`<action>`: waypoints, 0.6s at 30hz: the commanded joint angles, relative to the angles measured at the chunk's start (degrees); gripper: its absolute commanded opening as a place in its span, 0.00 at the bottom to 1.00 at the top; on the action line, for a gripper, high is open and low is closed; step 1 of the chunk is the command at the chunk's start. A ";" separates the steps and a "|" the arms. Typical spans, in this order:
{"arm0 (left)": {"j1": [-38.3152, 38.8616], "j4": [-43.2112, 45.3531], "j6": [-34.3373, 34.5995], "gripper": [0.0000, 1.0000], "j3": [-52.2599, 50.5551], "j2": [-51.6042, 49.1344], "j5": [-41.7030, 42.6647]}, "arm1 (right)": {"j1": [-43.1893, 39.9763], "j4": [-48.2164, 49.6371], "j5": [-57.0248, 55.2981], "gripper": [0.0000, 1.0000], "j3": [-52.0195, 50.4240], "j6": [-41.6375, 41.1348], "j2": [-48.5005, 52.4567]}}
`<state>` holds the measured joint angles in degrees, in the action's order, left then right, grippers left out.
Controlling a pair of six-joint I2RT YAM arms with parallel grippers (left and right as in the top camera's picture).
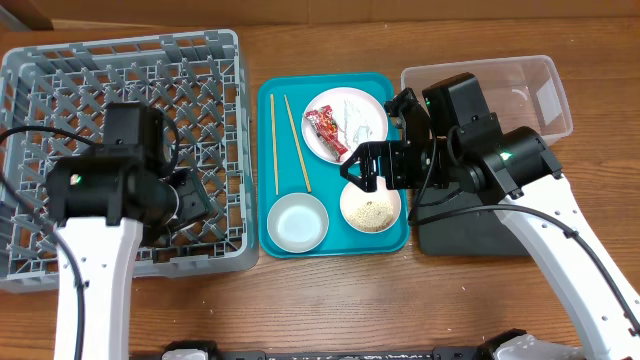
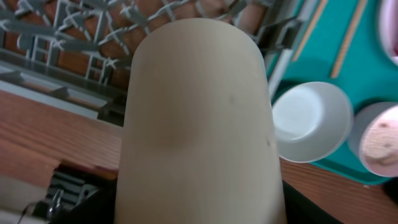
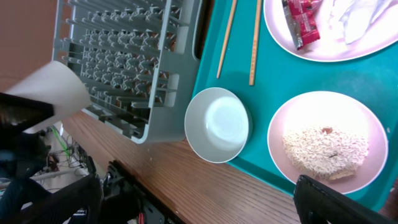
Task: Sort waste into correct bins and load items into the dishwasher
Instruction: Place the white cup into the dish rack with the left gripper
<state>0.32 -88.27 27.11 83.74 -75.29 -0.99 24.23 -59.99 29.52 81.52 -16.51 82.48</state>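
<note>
My left gripper point(image 1: 190, 200) is over the grey dish rack point(image 1: 60, 60), shut on a white cup point(image 2: 199, 124) that fills the left wrist view. My right gripper point(image 1: 362, 165) is open and empty, above the teal tray between the white plate point(image 1: 322, 100) and the bowl of rice point(image 1: 374, 213). The plate holds the red wrapper point(image 1: 328, 128) and the white tissue point(image 1: 360, 118). An empty white bowl point(image 1: 297, 221) and two chopsticks point(image 1: 274, 140) lie on the tray. The clear tub point(image 1: 530, 85) is at the far right, and the black tray point(image 1: 450, 238) lies under my right arm.
The teal serving tray point(image 1: 268, 240) sits between the rack and the bins. The rack's near wall point(image 3: 155, 118) stands close to the empty bowl. The table's front edge shows in the right wrist view point(image 3: 124, 180).
</note>
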 commanded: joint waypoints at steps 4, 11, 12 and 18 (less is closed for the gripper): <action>-0.83 3.06 2.12 0.56 -9.29 -2.45 -4.09 | 0.20 -0.09 -1.70 1.00 -0.17 0.39 -0.07; -6.84 7.54 0.26 0.56 -15.13 -2.45 -0.37 | 0.20 -0.61 -2.99 1.00 -0.17 0.37 -0.07; -8.98 9.62 -2.19 0.56 -16.37 -2.45 2.75 | 0.20 -0.61 -2.99 1.00 -0.17 0.37 -0.07; -12.63 13.86 -4.92 0.64 -20.46 -2.49 11.10 | 0.20 -0.68 -4.00 1.00 -0.17 0.37 -0.07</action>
<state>-11.31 -74.48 25.02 64.97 -77.80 3.46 24.21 -60.75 26.63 81.52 -16.47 82.48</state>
